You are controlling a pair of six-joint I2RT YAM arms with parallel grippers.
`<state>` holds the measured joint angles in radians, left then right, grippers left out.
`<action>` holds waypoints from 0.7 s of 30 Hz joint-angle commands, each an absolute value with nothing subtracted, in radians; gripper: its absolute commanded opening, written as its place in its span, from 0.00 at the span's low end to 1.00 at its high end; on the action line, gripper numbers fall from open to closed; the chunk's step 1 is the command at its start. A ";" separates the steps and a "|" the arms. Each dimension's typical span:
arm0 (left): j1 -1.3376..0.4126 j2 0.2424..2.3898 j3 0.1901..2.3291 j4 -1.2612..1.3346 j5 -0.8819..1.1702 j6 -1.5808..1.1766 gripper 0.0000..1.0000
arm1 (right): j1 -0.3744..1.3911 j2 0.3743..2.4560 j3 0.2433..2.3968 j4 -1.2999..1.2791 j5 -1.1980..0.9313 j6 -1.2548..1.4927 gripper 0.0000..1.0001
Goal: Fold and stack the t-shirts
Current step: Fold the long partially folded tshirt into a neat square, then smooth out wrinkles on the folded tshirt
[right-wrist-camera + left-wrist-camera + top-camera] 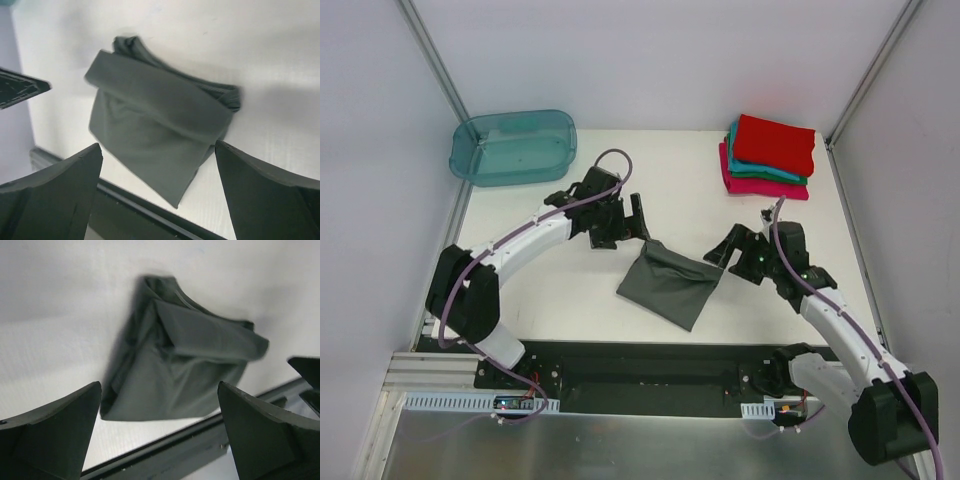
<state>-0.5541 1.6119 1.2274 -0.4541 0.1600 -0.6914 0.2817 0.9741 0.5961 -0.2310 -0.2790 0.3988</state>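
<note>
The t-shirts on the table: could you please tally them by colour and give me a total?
Red t-shirt: 1
Teal t-shirt: 1
Green t-shirt: 1
Magenta-pink t-shirt: 1
Dark grey t-shirt: 1
Total: 5

Robotics lab test cell, by the look: white tabletop [570,300] boxed in by plain white wall panels [650,60] w/ alu corner posts [435,60]; left arm [520,240] + right arm [835,320] bolted to black base plate [650,375] at near edge; purple cables [612,152], slotted cable duct [460,402], bare metal sheet [650,445] in front.
</note>
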 commanded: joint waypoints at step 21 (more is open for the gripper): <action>-0.654 1.943 1.431 -0.187 0.497 -0.770 0.99 | 0.302 0.925 0.499 -0.060 -0.480 0.423 0.96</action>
<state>-0.6613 1.8759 1.3014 -0.2256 0.4702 -0.7612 0.3000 0.9230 0.4747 -0.0612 -0.4858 0.4591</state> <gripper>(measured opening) 0.990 0.961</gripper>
